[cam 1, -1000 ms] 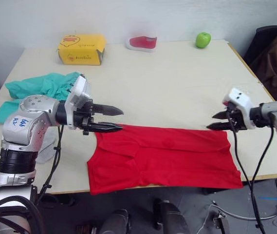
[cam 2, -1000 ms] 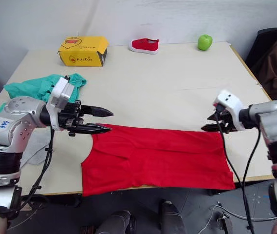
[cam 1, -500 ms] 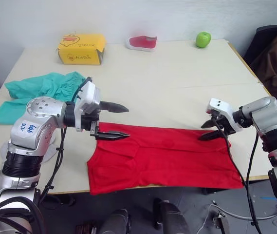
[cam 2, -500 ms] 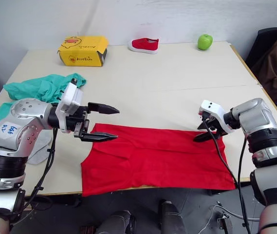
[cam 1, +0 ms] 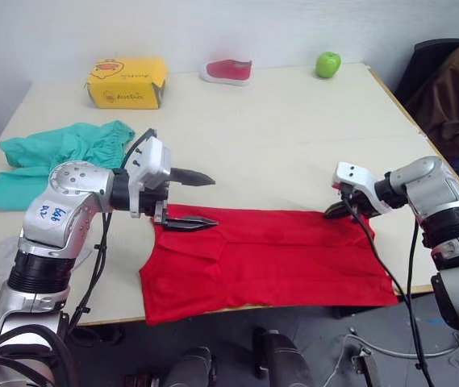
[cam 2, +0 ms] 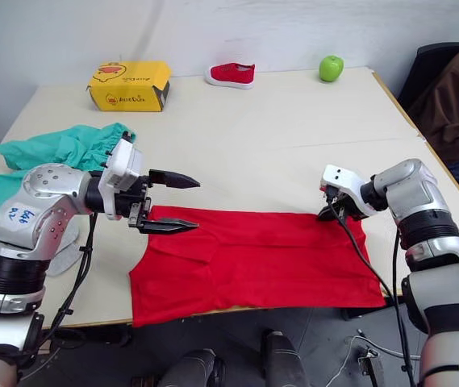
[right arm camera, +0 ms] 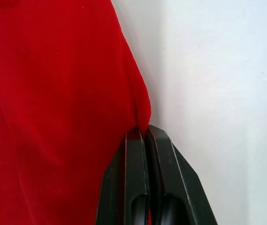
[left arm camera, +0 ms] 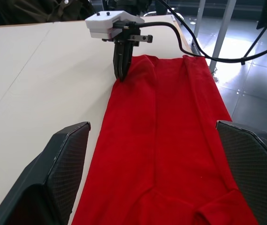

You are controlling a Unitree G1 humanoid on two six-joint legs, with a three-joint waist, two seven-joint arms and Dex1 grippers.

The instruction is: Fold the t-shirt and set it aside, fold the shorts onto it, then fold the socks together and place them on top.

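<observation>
The red t-shirt [cam 1: 269, 258] lies flat near the table's front edge. My right gripper [cam 1: 330, 213] is shut on the shirt's far right corner; in the right wrist view the closed fingertips [right arm camera: 142, 136] pinch a fold of red cloth. My left gripper [cam 1: 211, 201] stands wide open at the shirt's far left corner, with the lower finger over the cloth and nothing between the fingers. The teal shorts [cam 1: 60, 149] lie crumpled at the table's left. A light grey sock [cam 2: 65, 242] shows partly from under my left arm.
At the table's [cam 1: 277, 137] far side sit a yellow box [cam 1: 126, 81], a small red shoe [cam 1: 227, 70] and a green apple [cam 1: 327, 64]. A brown jacket on a chair [cam 1: 455, 89] stands off the right edge.
My right gripper has come down to the shirt's far right corner and shut on the cloth. My left gripper has opened wider and moved in over the far left corner.
</observation>
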